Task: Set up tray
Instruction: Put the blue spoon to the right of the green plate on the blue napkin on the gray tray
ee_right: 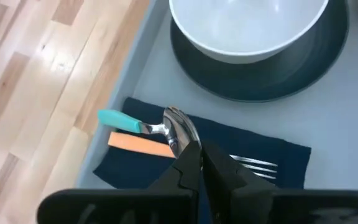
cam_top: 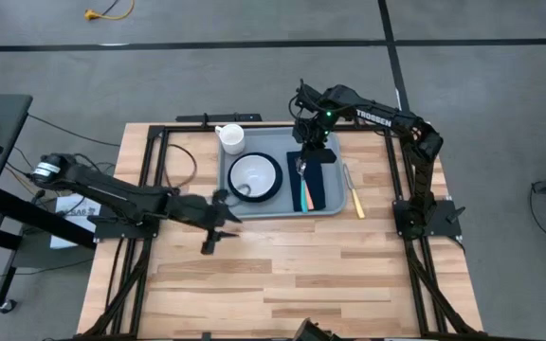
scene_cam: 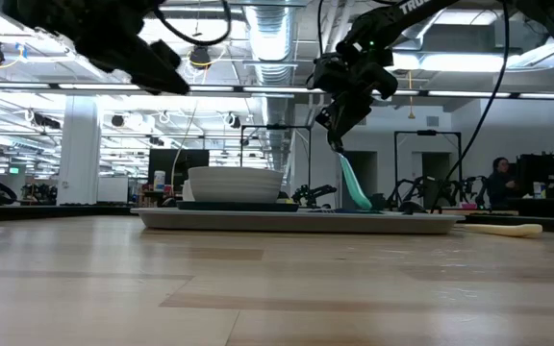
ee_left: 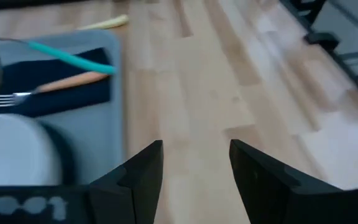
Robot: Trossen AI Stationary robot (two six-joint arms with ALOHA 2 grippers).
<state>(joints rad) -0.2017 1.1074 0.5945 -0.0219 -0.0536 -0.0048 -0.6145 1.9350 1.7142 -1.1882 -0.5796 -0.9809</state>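
The grey-blue tray lies toward the table's far side. It carries a dark plate with a white bowl and a navy napkin. An orange-handled fork lies on the napkin. My right gripper hovers over the napkin's far end, shut on a teal-handled spoon. My left gripper hangs open above bare table just off the tray's near left corner; its two fingers are spread with nothing between them. A white mug stands at the tray's far left corner. My right gripper pinches the spoon's metal bowl end between its two fingers, coming from above and pointing down. The spoon hangs slanted below them, teal handle lowest, over the napkin. Whether the handle tip touches the napkin, I cannot tell.
A yellow-handled utensil lies on the wood just right of the tray. Open tabletop stretches across the near half. A black frame borders the table's sides. A person sits in the room beyond.
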